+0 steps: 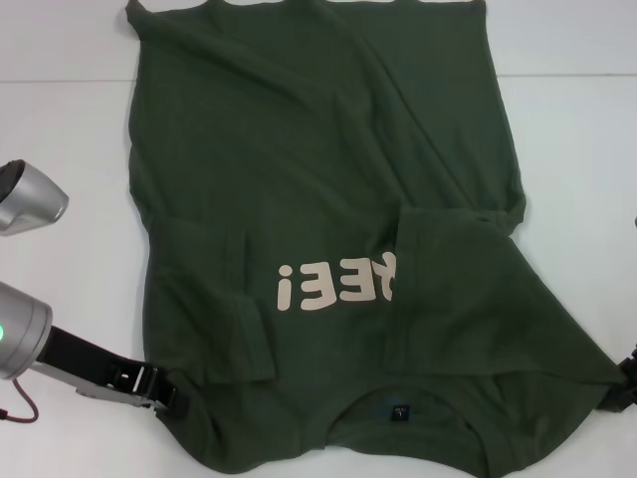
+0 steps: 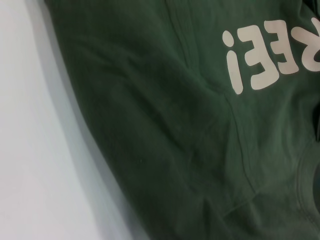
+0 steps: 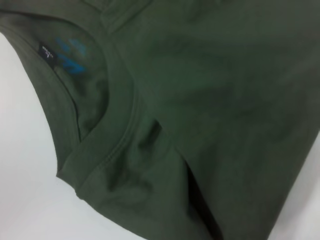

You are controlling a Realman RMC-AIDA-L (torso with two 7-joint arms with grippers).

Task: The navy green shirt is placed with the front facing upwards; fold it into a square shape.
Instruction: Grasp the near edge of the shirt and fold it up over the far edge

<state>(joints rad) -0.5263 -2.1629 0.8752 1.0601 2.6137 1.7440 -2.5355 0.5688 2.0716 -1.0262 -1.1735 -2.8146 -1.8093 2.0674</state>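
The navy green shirt [image 1: 328, 199] lies flat on your desk [image 1: 60, 119], sleeves folded in, left hand [image 1: 169, 395] and right hand [image 1: 625, 383] at its collar-end corners, grip unreadable; next likely means folding that end away.

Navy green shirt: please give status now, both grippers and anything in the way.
Left gripper at shirt's near left shoulder, right gripper at near right edge. Navy green shirt front up, both sleeves folded inward, collar nearest robot. Nothing in the way.
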